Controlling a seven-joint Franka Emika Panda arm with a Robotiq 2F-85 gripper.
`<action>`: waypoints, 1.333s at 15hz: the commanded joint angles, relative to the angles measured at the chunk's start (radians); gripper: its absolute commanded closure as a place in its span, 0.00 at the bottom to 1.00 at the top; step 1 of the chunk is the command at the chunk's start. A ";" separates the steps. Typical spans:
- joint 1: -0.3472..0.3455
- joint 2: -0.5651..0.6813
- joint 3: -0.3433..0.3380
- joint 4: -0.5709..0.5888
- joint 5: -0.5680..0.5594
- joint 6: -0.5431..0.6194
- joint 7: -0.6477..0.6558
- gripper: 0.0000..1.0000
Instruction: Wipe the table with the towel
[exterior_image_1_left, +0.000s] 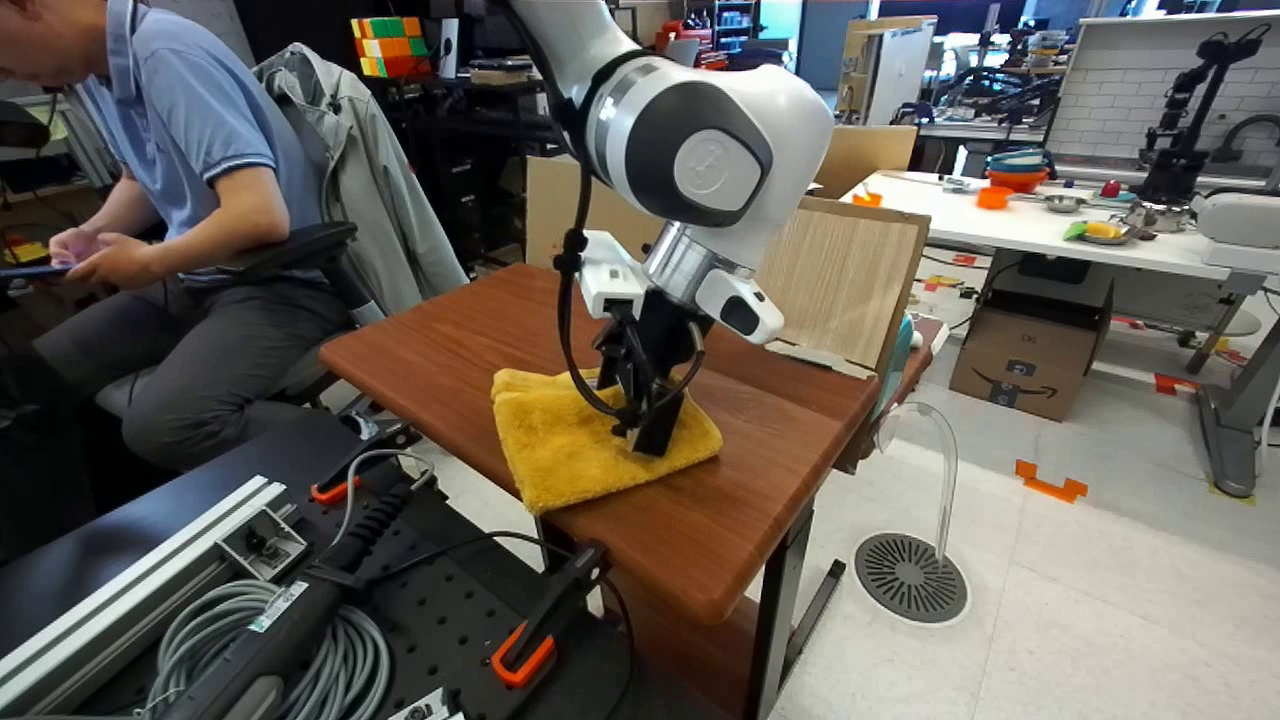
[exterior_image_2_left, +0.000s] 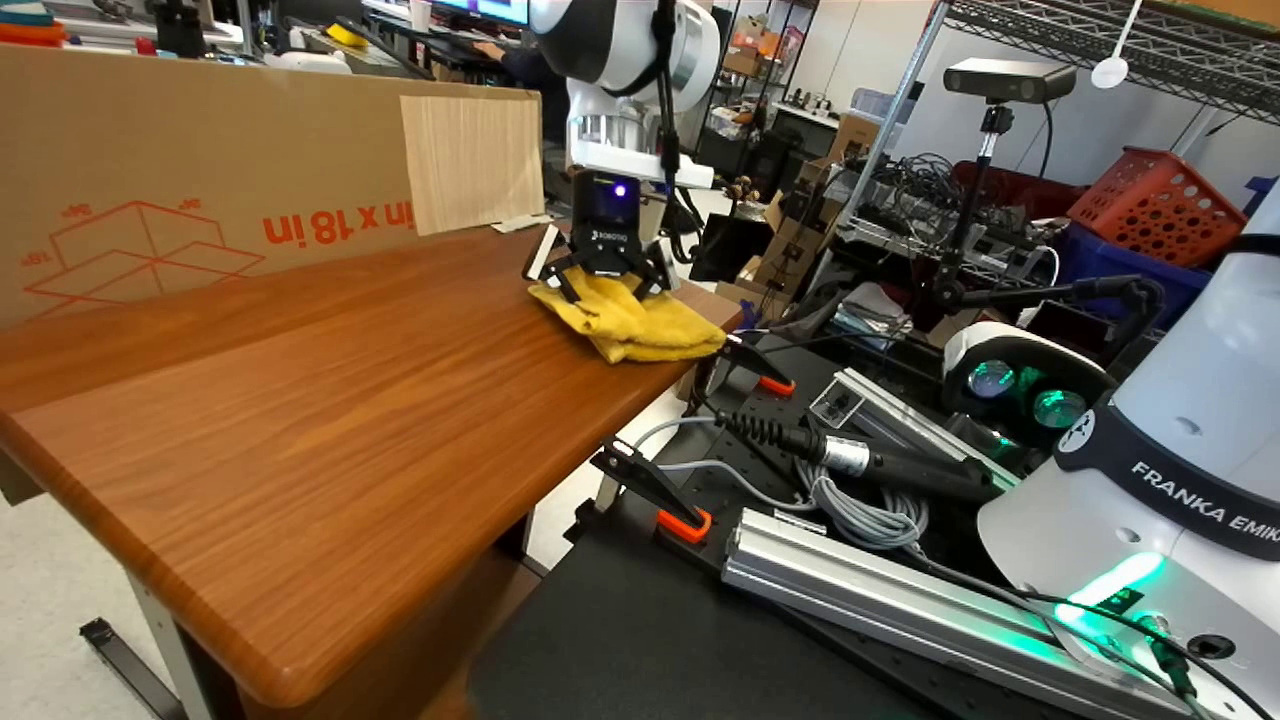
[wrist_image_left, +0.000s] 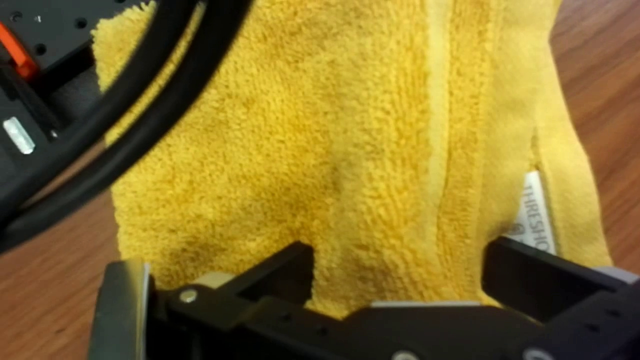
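Note:
The table (exterior_image_1_left: 430, 325) with its reddish-brown wood-grain top also shows in an exterior view (exterior_image_2_left: 300, 430). The mustard-yellow towel (exterior_image_1_left: 560, 445) lies folded at the table's edge beside the black bench; it also shows in an exterior view (exterior_image_2_left: 660, 330). My gripper (exterior_image_2_left: 607, 292) points down at the towel, its fingertips touching or very close to it. In the wrist view, the gripper's fingers (wrist_image_left: 398, 267) are wide apart, with slightly raised towel cloth (wrist_image_left: 275, 125) between them. A white tag (wrist_image_left: 537, 215) shows beside one finger. The exact fingertip contact is hidden.
A cardboard sheet (exterior_image_2_left: 200, 170) and a light wood-grain panel (exterior_image_2_left: 475, 165) stand along one table edge. A black bench (exterior_image_2_left: 600, 610) with orange-tipped clamps (exterior_image_2_left: 685, 522) adjoins the table. A person (exterior_image_1_left: 220, 180) sits nearby. Black cables (wrist_image_left: 165, 105) hang by the wrist.

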 joint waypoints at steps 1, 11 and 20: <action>-0.031 0.055 -0.044 0.015 0.021 0.021 0.026 0.00; 0.036 0.079 0.004 0.054 0.011 0.086 0.019 0.00; 0.295 0.120 0.117 0.106 -0.042 0.323 0.085 0.00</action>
